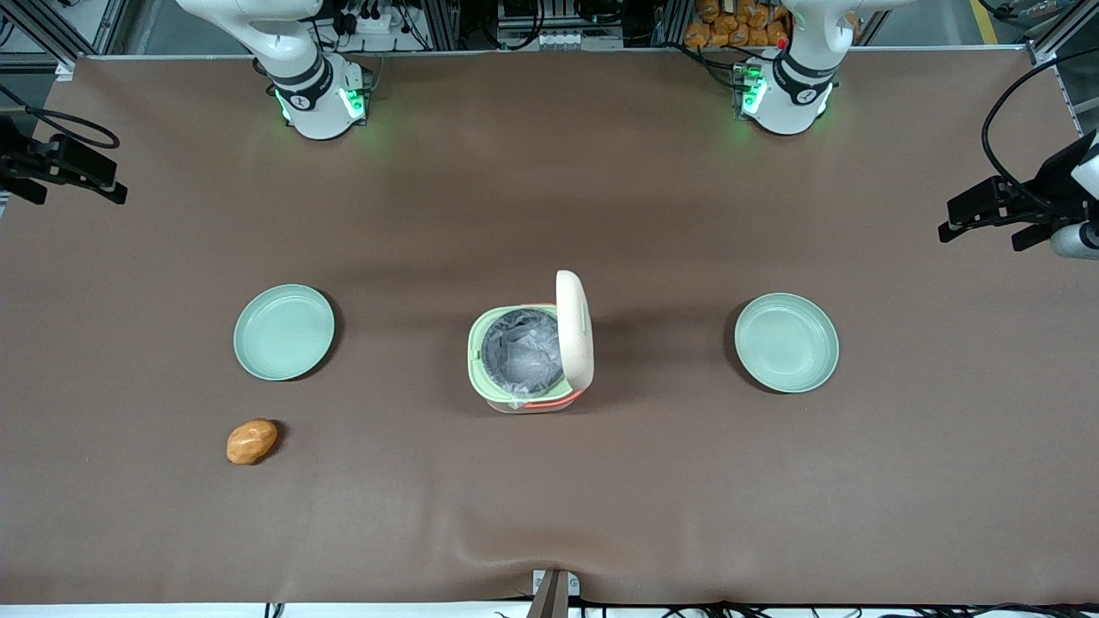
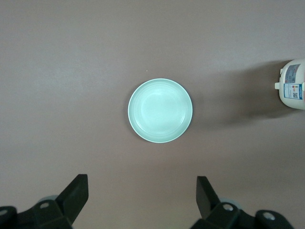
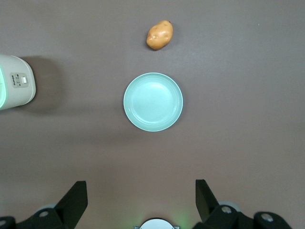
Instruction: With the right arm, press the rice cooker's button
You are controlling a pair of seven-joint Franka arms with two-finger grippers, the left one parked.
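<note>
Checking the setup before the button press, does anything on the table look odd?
The cream-white rice cooker already stands with its lid raised upright, exposing crumpled clear plastic in the grey inner pot. The black two-finger gripper hovers open above a pale green plate, away from the cooker.

A: What is lying on the brown bench (image 1: 549, 172)?

B: Two round pale green plates are sitting well apart. One plate (image 1: 284, 332) is lying toward the working arm's end, the other plate (image 1: 786, 342) toward the parked arm's end.

A: Anything else?

B: A brownish-orange potato (image 1: 251, 441) is resting near the first plate, nearer to the front camera than it, not touching it.
</note>
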